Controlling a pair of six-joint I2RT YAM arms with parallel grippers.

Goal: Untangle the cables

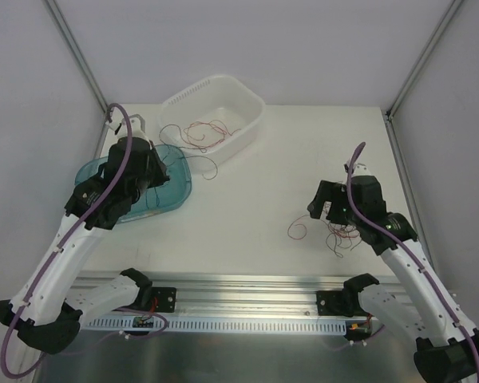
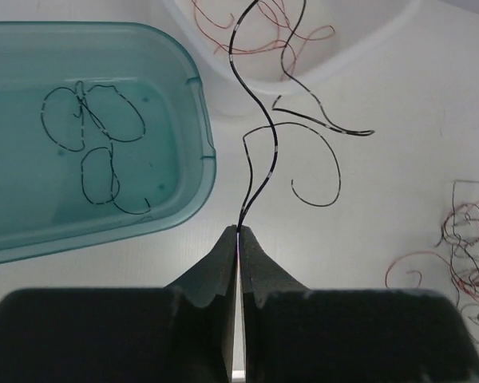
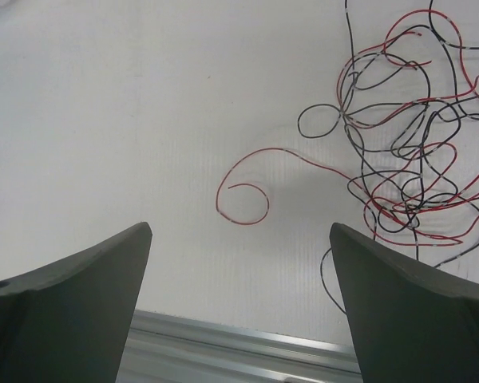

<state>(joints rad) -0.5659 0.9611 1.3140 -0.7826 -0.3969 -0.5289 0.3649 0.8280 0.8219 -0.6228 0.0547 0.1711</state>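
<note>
Black and red, hair-thin and springy, the cables (image 3: pixel 407 152) are only partly sorted: a snarled clump of both colours lies on the matt white table (image 1: pixel 255 183) in front of the right arm, its loops crossing and knotting through one another, with one red strand (image 3: pixel 247 191) curling out to the side in an open hook. A few black loops (image 2: pixel 96 136) already lie apart in the teal tray (image 2: pixel 188 88), a shallow tub of translucent, glossy plastic with rounded corners, and several red curls (image 2: pixel 259 32) rest in the white basket (image 2: pixel 359 48), an opaque plastic tub with a slotted rim. This suggests a sort by colour that is perhaps halfway through, with the clump as the bulk of what is left. The left gripper (image 2: pixel 239 231) has its dark foam-like pads pinched tight on a single black wire (image 2: pixel 263 152), which snakes upward from the fingertips between tray and basket and on across the basket's edge; where its far end lies cannot be told. The right gripper (image 3: pixel 240 227) hangs with its jaws spread wide and nothing between them, well above the table near the clump, touching no wire
</note>
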